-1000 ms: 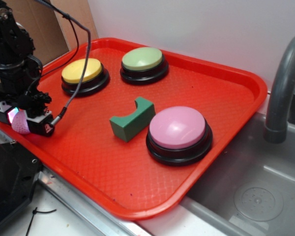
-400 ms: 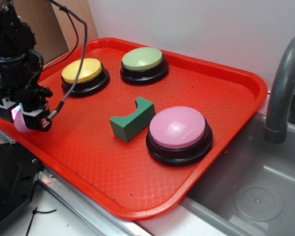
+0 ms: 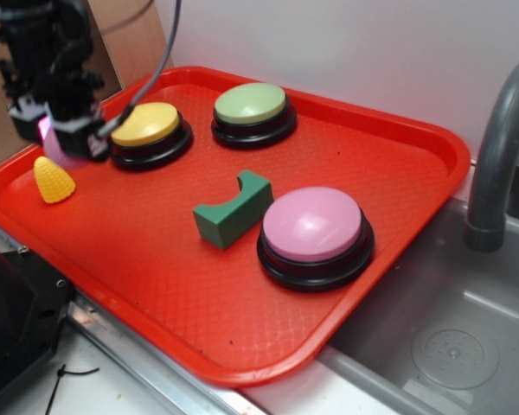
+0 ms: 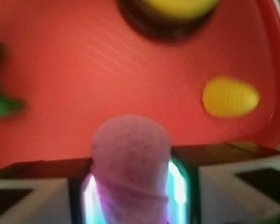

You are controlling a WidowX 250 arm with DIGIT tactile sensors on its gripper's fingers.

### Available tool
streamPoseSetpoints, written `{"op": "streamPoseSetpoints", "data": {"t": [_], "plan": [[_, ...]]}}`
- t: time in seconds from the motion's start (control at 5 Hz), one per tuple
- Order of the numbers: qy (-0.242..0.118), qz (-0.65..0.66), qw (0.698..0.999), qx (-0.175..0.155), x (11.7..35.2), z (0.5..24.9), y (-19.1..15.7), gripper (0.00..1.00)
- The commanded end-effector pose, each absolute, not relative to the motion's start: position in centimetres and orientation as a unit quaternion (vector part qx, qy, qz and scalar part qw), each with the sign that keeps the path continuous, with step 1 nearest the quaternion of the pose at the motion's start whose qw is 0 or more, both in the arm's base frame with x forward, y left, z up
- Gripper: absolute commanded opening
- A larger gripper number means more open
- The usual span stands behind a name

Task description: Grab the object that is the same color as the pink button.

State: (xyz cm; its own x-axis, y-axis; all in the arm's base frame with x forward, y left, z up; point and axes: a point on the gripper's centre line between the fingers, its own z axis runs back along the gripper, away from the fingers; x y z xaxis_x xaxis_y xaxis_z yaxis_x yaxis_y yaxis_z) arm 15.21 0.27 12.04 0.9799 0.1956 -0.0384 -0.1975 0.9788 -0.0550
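Risen since the earlier frames, the gripper (image 3: 62, 138) hangs above the red tray (image 3: 398, 147), closed on the pink ball (image 4: 130, 163), exposing a yellow corn toy (image 3: 54, 180). Grasp apparently complete; pink button (image 3: 314, 223) untouched.

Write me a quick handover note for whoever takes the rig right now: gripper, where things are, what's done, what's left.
Gripper: shut on the pink ball, held between the fingers above the left end of the red tray.
Pink button: on the tray, right of the green block, untouched.
Yellow corn toy: lying on the tray below the gripper.
Done: ball grabbed and off the tray.
Left: nothing but keeping the grip.
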Motion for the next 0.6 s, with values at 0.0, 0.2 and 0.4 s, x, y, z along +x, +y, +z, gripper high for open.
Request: {"op": "streamPoseSetpoints", "data": {"t": [0.0,0.2,0.4], "plan": [[-0.071,0.059,0.995,-0.021,16.1,19.5,-2.6,0.00],[-0.078,0.061,0.995,-0.002,16.2,20.1,-3.0,0.00],[-0.044,0.067,0.996,0.027,16.7,18.5,-2.8,0.00]]}}
